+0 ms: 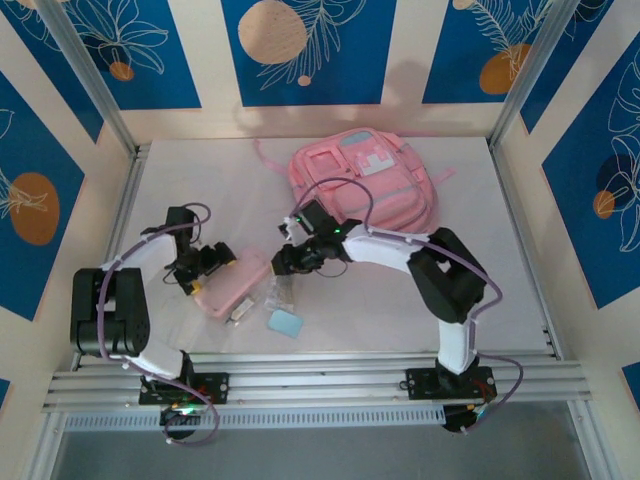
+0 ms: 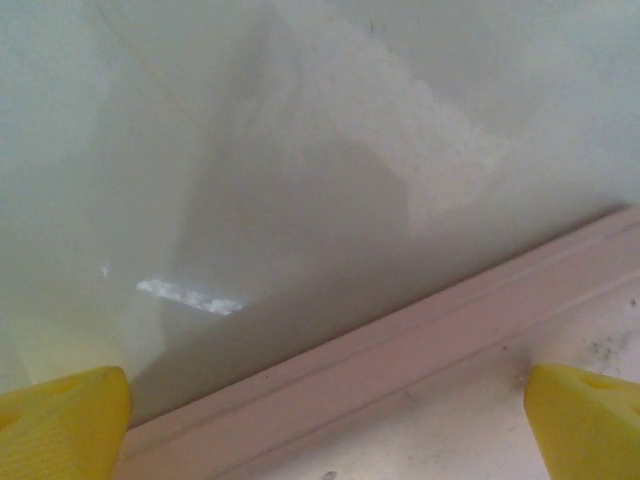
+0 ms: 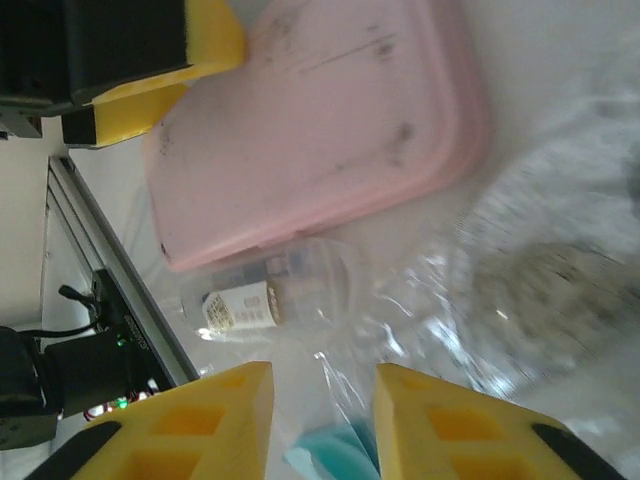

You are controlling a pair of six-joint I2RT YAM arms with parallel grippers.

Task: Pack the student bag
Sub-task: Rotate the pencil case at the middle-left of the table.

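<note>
The right gripper (image 3: 322, 420) has its yellow fingers drawn close with a narrow gap between them. Crinkled clear plastic packet (image 3: 420, 300) lies in and ahead of that gap, but it cannot be told whether the fingers pinch it. Just beside it lies the flat pink pencil case (image 1: 232, 285), and the left gripper (image 2: 325, 425) hangs over the case's edge with its fingers spread wide, holding nothing. A small pale blue item (image 1: 285, 323) rests on the table (image 1: 500, 290) close by. The student bag (image 1: 365, 180) lies flat at the far side of the table, front pockets up, with its near edge close behind the right wrist. A pink strap (image 1: 265, 152) trails out at its far left. Being soft fabric, the bag will likely sag, fold and drag rather than lift as one piece. It looks light, and cloth gives the pads good purchase. The sensible holds are a strap, a trim seam or the lip of an opening. One arm would probably need to hold the mouth open while the other feeds things in.
</note>
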